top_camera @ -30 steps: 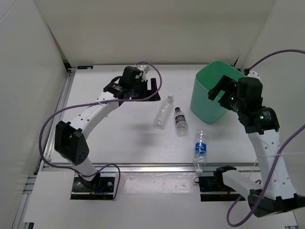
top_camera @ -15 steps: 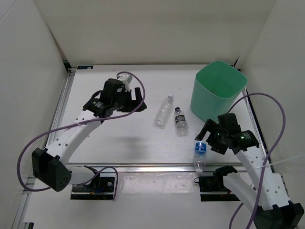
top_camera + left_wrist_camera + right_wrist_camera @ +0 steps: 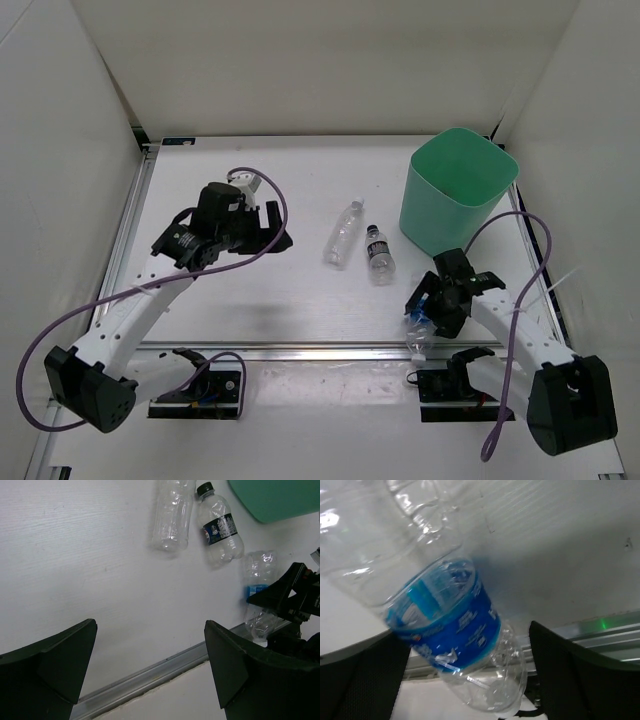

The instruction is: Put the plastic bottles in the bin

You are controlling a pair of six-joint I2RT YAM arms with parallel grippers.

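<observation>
The mint-green bin [image 3: 457,198] stands at the back right. A plain clear bottle [image 3: 342,232] and a black-labelled bottle [image 3: 378,252] lie side by side mid-table; both show in the left wrist view, plain [image 3: 172,515] and black-labelled [image 3: 220,530]. The blue-labelled bottle [image 3: 417,322] lies at the front rail. My right gripper [image 3: 428,308] is low over it, jaws open on either side of the bottle [image 3: 452,620], with a gap at the right finger [image 3: 580,675]. My left gripper [image 3: 268,236] is open and empty, left of the bottles.
A metal rail [image 3: 300,348] runs along the table's front edge, right by the blue-labelled bottle. White walls close the back and both sides. The bin's rim [image 3: 275,500] shows at the top right of the left wrist view.
My right arm has dropped from over the bin down to the blue-labelled bottle at the front edge. My left arm has pulled back toward the left and nearer.
</observation>
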